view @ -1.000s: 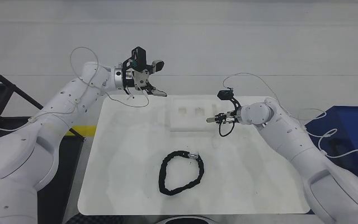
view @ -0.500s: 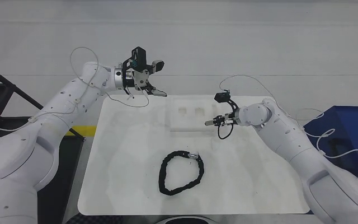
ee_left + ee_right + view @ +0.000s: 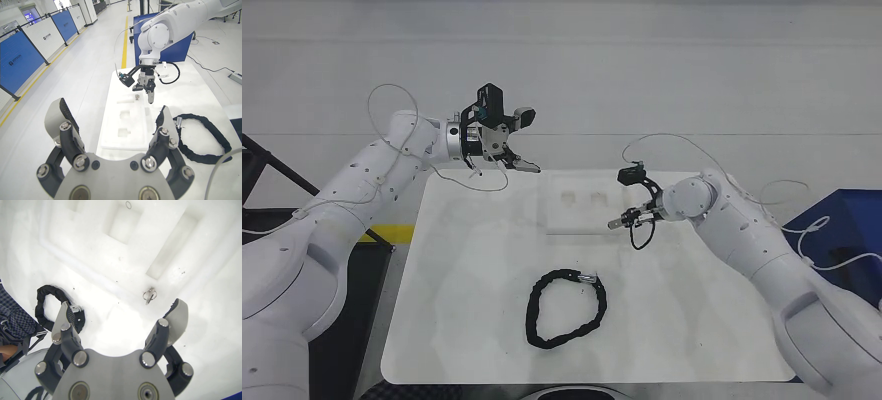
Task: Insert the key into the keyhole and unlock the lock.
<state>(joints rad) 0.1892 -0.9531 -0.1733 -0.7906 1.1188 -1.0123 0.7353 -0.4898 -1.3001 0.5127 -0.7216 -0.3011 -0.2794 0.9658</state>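
Observation:
A black sleeved chain lock (image 3: 564,308) lies in a loop on the white table, its silver cylinder end (image 3: 178,121) at the loop's far side. A small silver key (image 3: 149,295) with a ring rests on the white foam tray (image 3: 572,222), near the tray's right end. My right gripper (image 3: 121,306) hangs open just above that end of the tray, close to the key, with nothing between its fingers. My left gripper (image 3: 508,142) is open and empty, raised off the table's far left corner.
The foam tray has several shallow rectangular recesses (image 3: 124,224). A black cable loop (image 3: 644,236) hangs under the right wrist. A blue cabinet (image 3: 170,49) stands beyond the table's right side.
The right gripper has shifted left, over the right end of the foam tray. The left arm, the lock and the tray have stayed put.

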